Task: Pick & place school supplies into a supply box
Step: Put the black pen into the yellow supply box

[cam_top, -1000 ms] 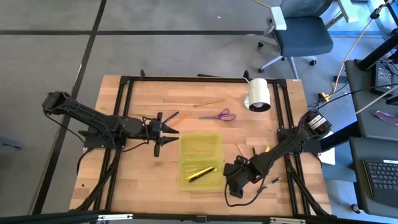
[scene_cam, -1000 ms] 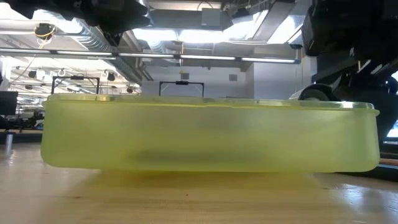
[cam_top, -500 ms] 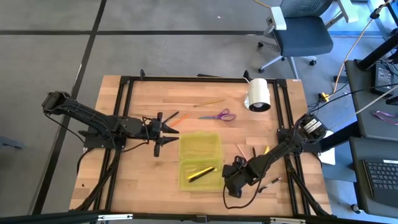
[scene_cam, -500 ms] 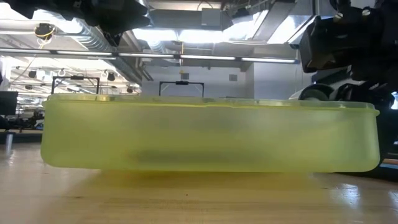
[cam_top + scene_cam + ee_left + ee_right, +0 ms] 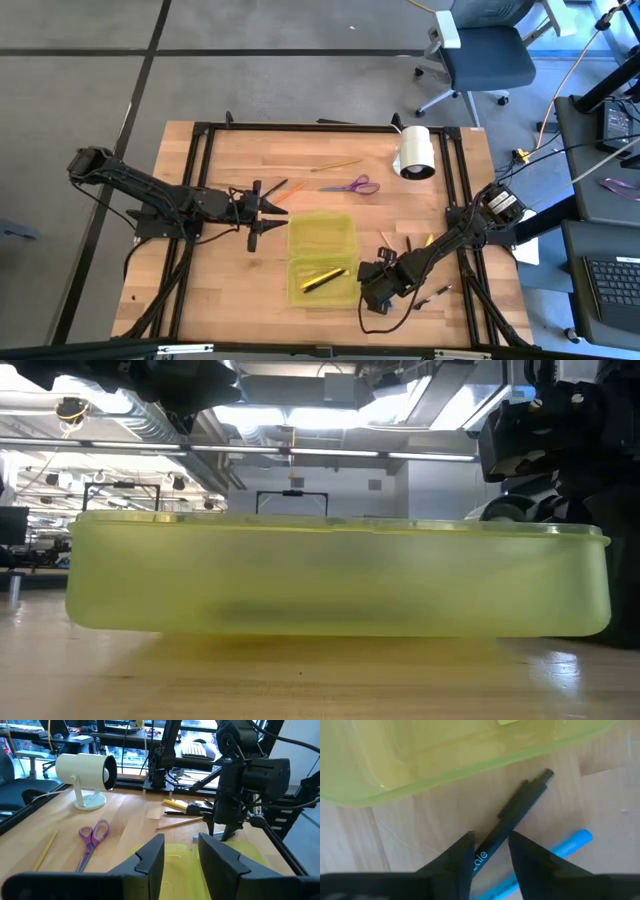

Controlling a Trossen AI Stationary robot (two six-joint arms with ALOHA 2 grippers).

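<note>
The yellow-green supply box lies open on the table, and its near half holds a yellow pen. My right gripper is just right of the box's near half, closing on a black pen. A blue pen lies on the wood beside it. My left gripper hovers at the box's left edge, open and empty. Purple-handled scissors, an orange pen and a pencil lie on the table beyond the box. My right gripper is closing on the black pen's barrel with its two fingers, which lie across the pen and come from above. The pen's free end points toward the box wall. I cannot tell whether the pen is clear of the table.
A white cylindrical lamp on a stand stands at the far right. More pens and a pencil lie right of the box, and one pen lies near the right frame rail. Black frame rails border the table's sides.
My right gripper has moved a little down toward the table. My left arm has kept still.
</note>
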